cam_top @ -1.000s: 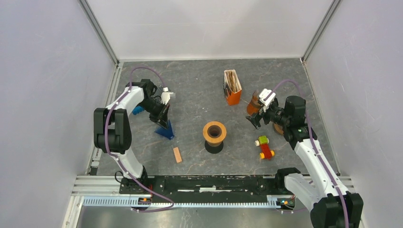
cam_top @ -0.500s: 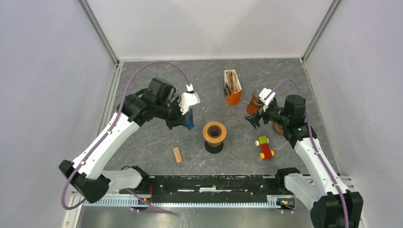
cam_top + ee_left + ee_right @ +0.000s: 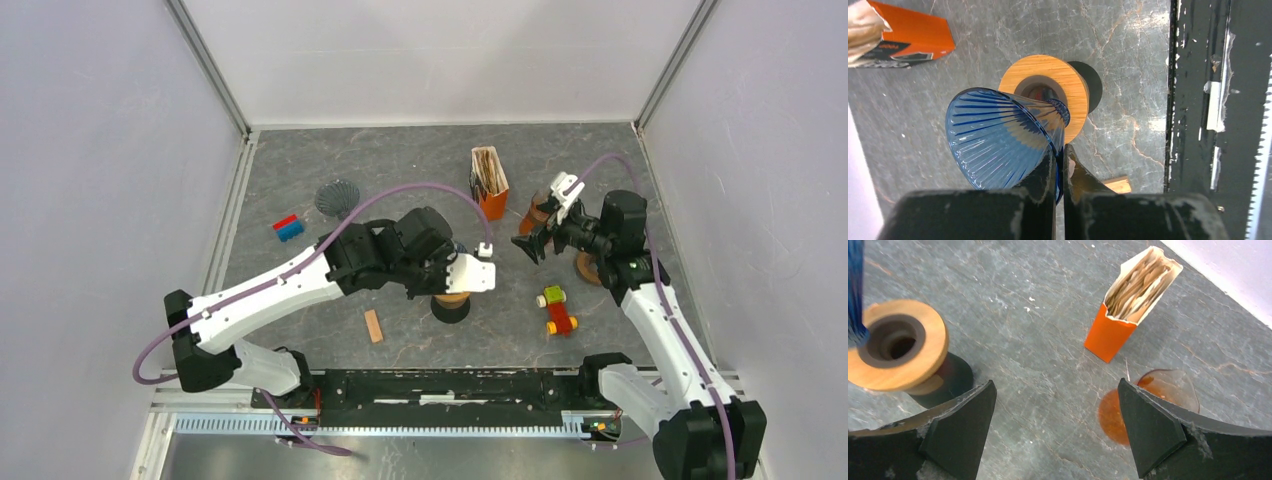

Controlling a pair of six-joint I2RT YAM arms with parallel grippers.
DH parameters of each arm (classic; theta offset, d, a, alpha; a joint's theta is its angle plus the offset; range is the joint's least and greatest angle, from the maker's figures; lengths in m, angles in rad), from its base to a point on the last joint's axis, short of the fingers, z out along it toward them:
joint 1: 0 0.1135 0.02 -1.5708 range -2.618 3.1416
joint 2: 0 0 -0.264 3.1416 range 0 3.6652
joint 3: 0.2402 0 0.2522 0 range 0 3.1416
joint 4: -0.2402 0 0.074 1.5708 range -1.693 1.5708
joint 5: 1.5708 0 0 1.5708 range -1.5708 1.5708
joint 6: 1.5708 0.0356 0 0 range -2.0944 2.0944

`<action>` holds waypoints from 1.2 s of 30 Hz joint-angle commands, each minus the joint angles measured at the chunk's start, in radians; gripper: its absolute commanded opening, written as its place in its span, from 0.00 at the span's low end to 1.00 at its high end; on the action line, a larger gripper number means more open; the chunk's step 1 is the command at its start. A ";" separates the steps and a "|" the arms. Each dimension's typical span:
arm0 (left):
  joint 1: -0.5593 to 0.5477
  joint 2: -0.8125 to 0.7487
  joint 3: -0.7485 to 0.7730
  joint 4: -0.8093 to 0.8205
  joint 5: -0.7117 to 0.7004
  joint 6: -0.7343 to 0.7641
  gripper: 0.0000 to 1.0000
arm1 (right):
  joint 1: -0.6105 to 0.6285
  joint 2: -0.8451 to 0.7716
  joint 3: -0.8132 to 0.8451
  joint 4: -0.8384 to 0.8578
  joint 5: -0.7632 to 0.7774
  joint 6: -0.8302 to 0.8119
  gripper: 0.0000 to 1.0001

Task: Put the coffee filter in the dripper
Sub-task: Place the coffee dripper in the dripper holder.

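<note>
My left gripper [image 3: 1060,156] is shut on the rim of a blue ribbed glass dripper [image 3: 998,132]. It holds the dripper tilted just above the wooden ring stand [image 3: 1070,82]. In the top view the left wrist [image 3: 455,268] covers the stand [image 3: 450,306], and the dripper is almost hidden. Brown paper coffee filters [image 3: 1140,282] stand in an open orange box [image 3: 1110,332] at the back, also seen as the box [image 3: 489,185]. My right gripper [image 3: 1055,386] is open and empty over bare table, between the stand [image 3: 898,345] and the box.
An orange glass [image 3: 1148,407] lies by my right finger. A dark ribbed cone [image 3: 337,197] and a blue-red block [image 3: 288,227] sit at the back left. A small wooden block [image 3: 373,325] and a coloured toy [image 3: 556,310] lie near the front.
My left arm has swung from the left side to the middle, carrying the blue dripper over the wooden stand. The right gripper has shifted slightly and stays open.
</note>
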 commanded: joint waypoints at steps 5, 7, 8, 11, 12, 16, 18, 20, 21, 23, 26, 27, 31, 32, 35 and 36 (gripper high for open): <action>-0.038 -0.049 -0.048 0.134 -0.044 0.194 0.02 | 0.020 0.173 0.264 -0.048 -0.147 0.162 0.83; -0.041 -0.056 -0.073 0.142 -0.045 0.208 0.02 | 0.045 0.203 0.325 -0.103 -0.152 0.148 0.80; -0.040 -0.060 -0.086 0.154 -0.047 0.215 0.02 | 0.056 0.216 0.354 -0.123 -0.150 0.142 0.79; -0.044 -0.070 -0.118 0.184 -0.064 0.235 0.02 | 0.096 0.248 0.408 -0.184 -0.145 0.121 0.78; -0.044 -0.066 -0.119 0.185 -0.067 0.241 0.02 | 0.109 0.256 0.418 -0.193 -0.145 0.113 0.78; -0.056 -0.053 -0.117 0.184 -0.082 0.259 0.02 | 0.166 0.289 0.445 -0.225 -0.122 0.094 0.79; -0.062 -0.048 -0.113 0.183 -0.104 0.258 0.02 | 0.185 0.306 0.452 -0.230 -0.115 0.092 0.79; -0.067 -0.041 -0.109 0.180 -0.110 0.260 0.02 | 0.206 0.331 0.479 -0.262 -0.122 0.083 0.79; -0.071 -0.038 -0.106 0.177 -0.114 0.260 0.02 | 0.220 0.345 0.499 -0.282 -0.120 0.071 0.79; -0.076 -0.027 -0.099 0.172 -0.119 0.263 0.02 | 0.240 0.358 0.527 -0.302 -0.107 0.062 0.78; -0.089 -0.012 -0.095 0.171 -0.135 0.269 0.02 | 0.252 0.367 0.542 -0.308 -0.106 0.064 0.76; -0.092 -0.010 -0.096 0.171 -0.139 0.272 0.02 | 0.255 0.367 0.540 -0.307 -0.108 0.064 0.75; -0.097 -0.008 -0.102 0.171 -0.150 0.276 0.02 | 0.269 0.367 0.529 -0.303 -0.106 0.069 0.73; -0.098 -0.007 -0.104 0.172 -0.152 0.276 0.02 | 0.271 0.365 0.527 -0.303 -0.103 0.069 0.73; -0.097 -0.006 -0.112 0.172 -0.156 0.271 0.02 | 0.286 0.364 0.522 -0.310 -0.090 0.059 0.69; -0.097 -0.007 -0.113 0.172 -0.156 0.272 0.02 | 0.292 0.367 0.522 -0.314 -0.090 0.054 0.68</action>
